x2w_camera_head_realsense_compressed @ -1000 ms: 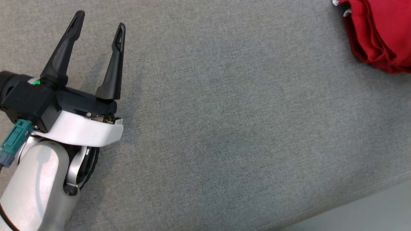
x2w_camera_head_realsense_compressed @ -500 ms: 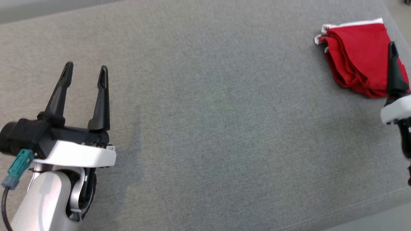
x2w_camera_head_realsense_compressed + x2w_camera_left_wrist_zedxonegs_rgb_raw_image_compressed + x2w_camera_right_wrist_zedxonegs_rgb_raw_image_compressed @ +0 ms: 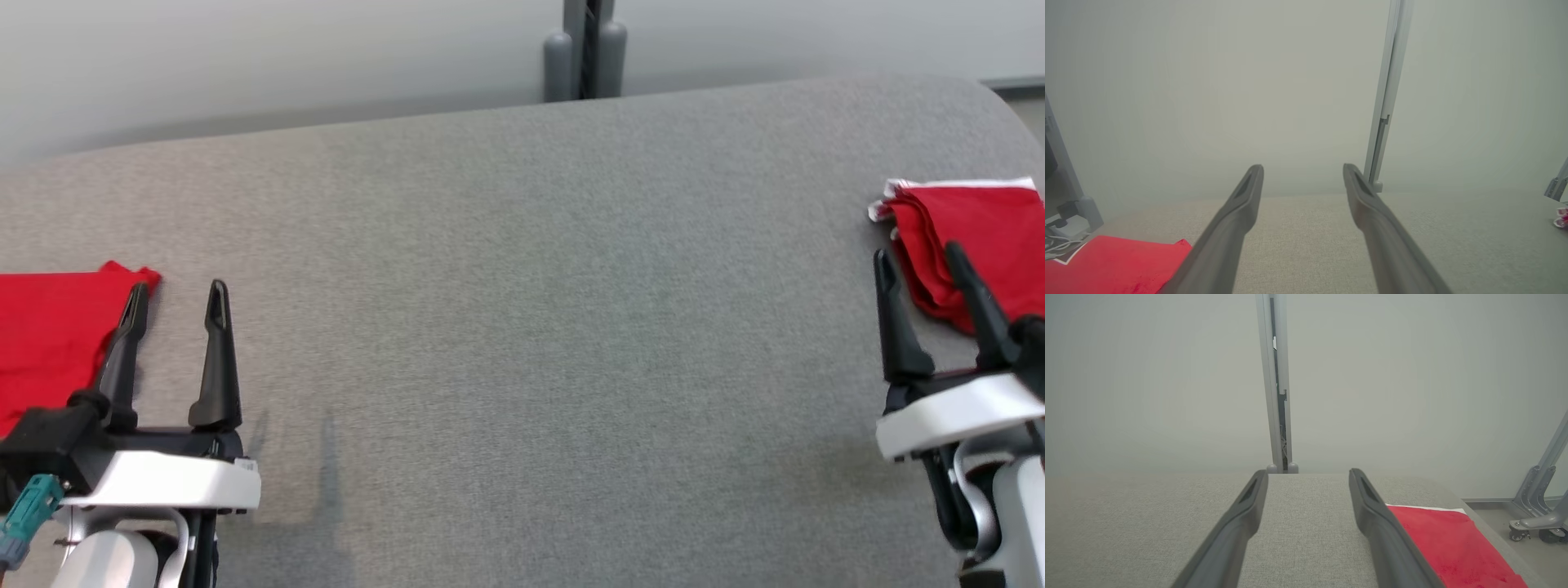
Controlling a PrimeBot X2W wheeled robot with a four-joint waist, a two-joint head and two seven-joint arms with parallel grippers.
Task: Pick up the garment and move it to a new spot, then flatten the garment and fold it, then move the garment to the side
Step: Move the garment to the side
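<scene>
red, soft, likely light and limp: folded garment (image 3: 980, 220) at right end of counter (image 3: 522, 327), just past spread, empty right tool (image 3: 916, 253). left tool (image 3: 179, 288) spread too, beside another red cloth (image 3: 49, 335). best pinched through all layers at an edge.

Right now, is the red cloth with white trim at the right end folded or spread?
Folded: the red cloth with white trim lies compact, several layered edges stacked along its left side.
</scene>
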